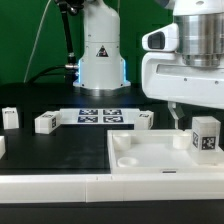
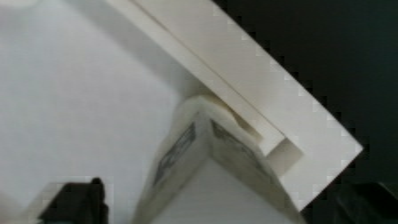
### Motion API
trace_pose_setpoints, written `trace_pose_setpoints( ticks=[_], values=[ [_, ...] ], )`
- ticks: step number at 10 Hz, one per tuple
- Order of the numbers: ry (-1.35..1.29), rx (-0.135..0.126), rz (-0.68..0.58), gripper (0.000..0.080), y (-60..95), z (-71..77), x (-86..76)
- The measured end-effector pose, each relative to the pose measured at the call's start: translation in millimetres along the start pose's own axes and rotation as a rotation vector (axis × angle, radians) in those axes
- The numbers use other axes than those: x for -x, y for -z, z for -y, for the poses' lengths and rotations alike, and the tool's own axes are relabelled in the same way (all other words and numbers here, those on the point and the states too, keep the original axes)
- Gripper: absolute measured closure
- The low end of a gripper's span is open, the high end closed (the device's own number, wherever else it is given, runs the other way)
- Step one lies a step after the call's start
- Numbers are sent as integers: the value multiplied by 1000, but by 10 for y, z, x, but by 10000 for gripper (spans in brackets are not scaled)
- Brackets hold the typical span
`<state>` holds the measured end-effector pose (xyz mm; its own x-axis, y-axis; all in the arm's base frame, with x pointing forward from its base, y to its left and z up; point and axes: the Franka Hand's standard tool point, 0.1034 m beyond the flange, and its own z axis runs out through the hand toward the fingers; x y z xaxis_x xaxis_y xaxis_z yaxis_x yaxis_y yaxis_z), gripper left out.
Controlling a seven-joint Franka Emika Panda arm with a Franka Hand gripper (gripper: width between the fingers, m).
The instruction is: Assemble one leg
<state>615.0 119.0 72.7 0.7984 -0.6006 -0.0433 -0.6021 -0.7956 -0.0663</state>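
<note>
The leg is upright on the big flat white piece, at that piece's side on the exterior view's right. The claw hangs over the same piece, close by the leg. It is wide open and holds nothing.

Four units of the leg are clearly visible in the exterior view. One tabletop and one marker board lie on the bench.
</note>
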Motion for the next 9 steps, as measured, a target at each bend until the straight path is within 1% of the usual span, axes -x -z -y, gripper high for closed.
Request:
trace_pose_setpoints(
  ticks=[2, 3, 5, 7, 9],
  values=[
    [248, 17, -4, 151, -1, -9, -33],
    [331, 21, 4, 151, 1, 4, -45],
    [497, 19, -1, 151, 1, 19, -51],
    [567, 16, -3, 151, -3, 21, -52],
    [564, 16, -3, 416, -3, 22, -51]
  ],
)
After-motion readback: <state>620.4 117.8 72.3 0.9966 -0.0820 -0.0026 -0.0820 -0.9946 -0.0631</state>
